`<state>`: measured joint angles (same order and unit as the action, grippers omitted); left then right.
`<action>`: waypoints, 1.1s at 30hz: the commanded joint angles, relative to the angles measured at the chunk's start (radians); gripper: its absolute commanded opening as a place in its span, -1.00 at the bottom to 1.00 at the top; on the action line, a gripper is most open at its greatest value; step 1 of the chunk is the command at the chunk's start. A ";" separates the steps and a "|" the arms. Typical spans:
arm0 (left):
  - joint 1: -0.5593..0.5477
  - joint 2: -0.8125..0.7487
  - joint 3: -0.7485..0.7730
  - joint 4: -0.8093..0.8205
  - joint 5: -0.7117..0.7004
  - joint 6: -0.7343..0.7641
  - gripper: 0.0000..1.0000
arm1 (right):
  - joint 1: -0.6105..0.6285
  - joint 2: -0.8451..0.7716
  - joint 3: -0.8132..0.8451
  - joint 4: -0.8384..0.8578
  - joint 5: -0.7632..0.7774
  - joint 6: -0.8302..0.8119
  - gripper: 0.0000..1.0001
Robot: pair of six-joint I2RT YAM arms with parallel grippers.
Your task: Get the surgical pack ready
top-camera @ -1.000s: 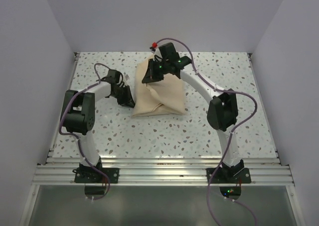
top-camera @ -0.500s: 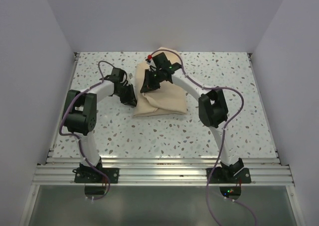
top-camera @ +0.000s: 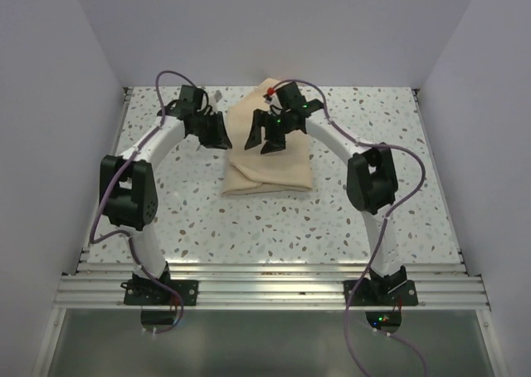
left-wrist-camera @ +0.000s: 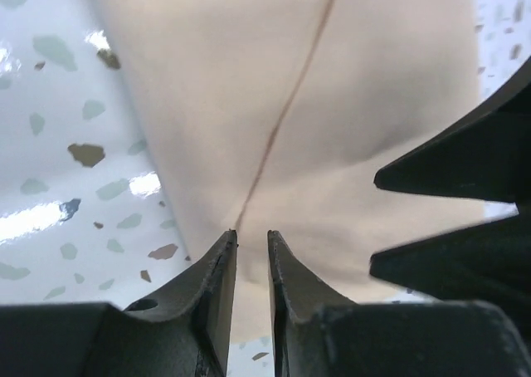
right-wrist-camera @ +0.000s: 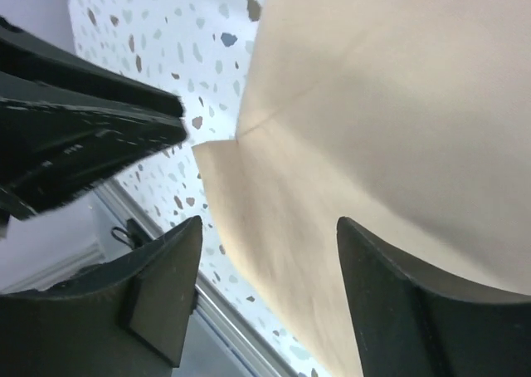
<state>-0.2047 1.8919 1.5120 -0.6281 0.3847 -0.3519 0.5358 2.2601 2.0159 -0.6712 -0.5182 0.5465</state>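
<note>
Your right gripper (right-wrist-camera: 270, 221) has its fingers spread wide and nothing sits between them. It hangs just above the big beige cloth (top-camera: 270, 165), over the far-left part of the bundle. Your left gripper (left-wrist-camera: 252, 237) is nearly pressed together, with only a thin slit between the tips. It's pinching nothing that I can see, though the wrist view is tight, so I wouldn't swear the tips aren't brushing the fabric. It points at the cloth's left side, right where a fold line runs across it.

Compared to a second ago, the left arm has swung away from the bundle's near-left edge. It now sits further back, beside the far-left edge. The right gripper has slid a little to the right and nearer to you. The cloth's far edge also pokes up higher toward the back wall than it did, like a flap has been pulled up there.

The cloth itself lies folded in a bundle in the middle of the speckled table (top-camera: 166, 203), a bit toward the far side. The two grippers are close together on that left side, each showing up in the other's wrist camera. A purple cable (top-camera: 166, 76) loops over the left arm.
</note>
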 commanded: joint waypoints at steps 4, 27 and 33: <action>-0.001 -0.068 0.022 0.125 0.215 -0.056 -0.66 | -0.114 -0.224 -0.215 0.111 -0.172 0.032 0.23; -0.078 0.004 -0.104 -0.004 0.148 0.062 -1.00 | -0.198 -0.364 -0.605 0.148 -0.253 -0.039 -0.98; -0.078 0.009 -0.151 -0.013 0.141 0.073 -1.00 | -0.243 -0.402 -0.724 0.171 -0.221 -0.034 -1.00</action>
<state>-0.2890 1.9282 1.3960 -0.6228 0.5488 -0.3172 0.3161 1.9045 1.3460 -0.5060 -0.7330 0.5209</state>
